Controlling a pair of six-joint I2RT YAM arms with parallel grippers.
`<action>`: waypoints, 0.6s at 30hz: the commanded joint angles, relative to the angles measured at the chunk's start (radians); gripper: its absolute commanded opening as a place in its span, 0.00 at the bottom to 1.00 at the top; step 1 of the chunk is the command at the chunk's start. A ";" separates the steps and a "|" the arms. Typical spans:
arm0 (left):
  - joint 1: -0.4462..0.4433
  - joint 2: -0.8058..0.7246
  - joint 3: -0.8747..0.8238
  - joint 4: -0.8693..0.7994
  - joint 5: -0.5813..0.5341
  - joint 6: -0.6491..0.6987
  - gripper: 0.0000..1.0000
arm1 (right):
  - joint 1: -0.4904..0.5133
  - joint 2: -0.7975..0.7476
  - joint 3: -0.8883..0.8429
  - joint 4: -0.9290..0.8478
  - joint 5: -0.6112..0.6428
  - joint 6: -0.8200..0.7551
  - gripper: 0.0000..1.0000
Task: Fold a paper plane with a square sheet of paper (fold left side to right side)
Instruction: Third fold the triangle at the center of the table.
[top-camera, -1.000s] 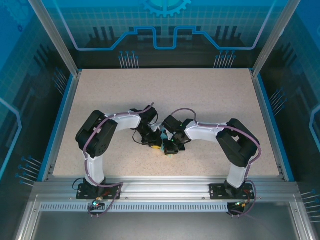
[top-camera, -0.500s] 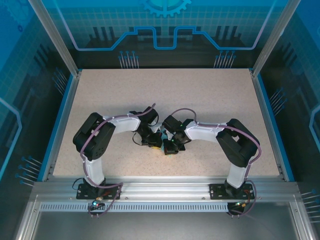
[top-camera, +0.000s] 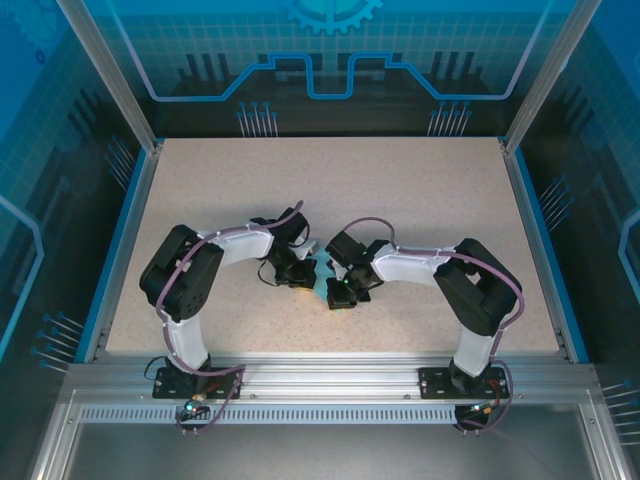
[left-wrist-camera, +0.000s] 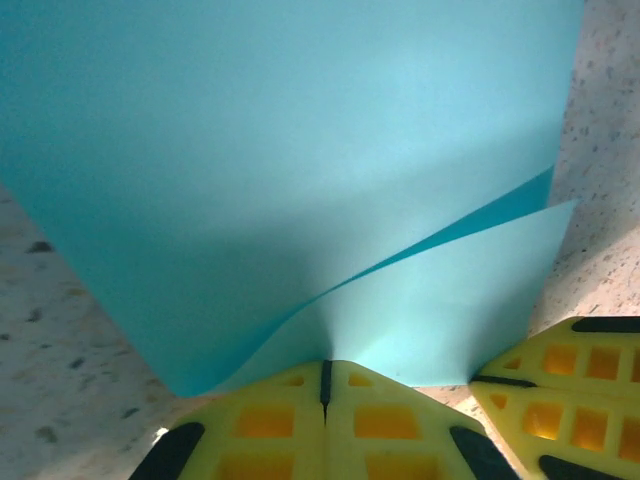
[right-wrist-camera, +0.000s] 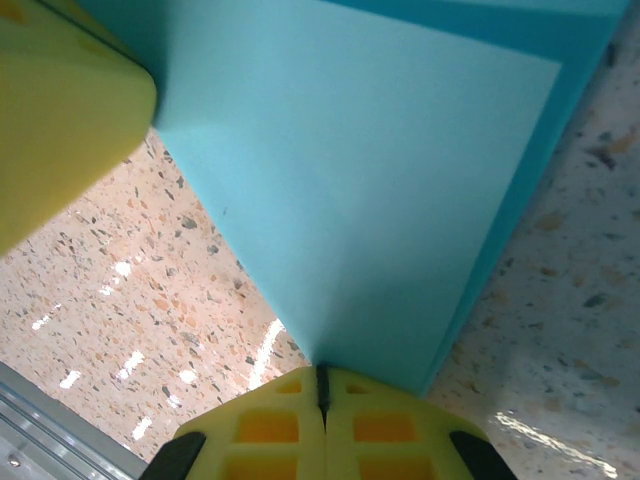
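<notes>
Paper sheet (top-camera: 321, 272) mostly covered overhead, cropped in wrist views; heading, long axis unreadable. Left fingers (left-wrist-camera: 265, 425), right fingers (right-wrist-camera: 270, 430) each pinched closed on its edge.

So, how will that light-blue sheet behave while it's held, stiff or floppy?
Probably floppy: the sheet of paper bows away from the left gripper, its layers gaping. Likely light, since the right gripper carries its side by a fingertip pinch. It looks thin, so it may crease easily.

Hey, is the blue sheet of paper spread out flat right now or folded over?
Folded over, not flat: the square sheet of paper shows two layers converging at the shut left gripper.
</notes>
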 joint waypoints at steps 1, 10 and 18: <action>0.066 -0.005 0.009 -0.053 -0.211 0.047 0.02 | -0.003 0.022 -0.064 -0.143 0.037 0.005 0.00; 0.132 -0.014 0.047 -0.082 -0.242 0.077 0.03 | -0.012 0.004 -0.070 -0.148 0.031 -0.010 0.00; 0.140 -0.065 0.077 -0.094 -0.191 0.052 0.12 | -0.014 -0.053 -0.042 -0.071 0.036 -0.026 0.04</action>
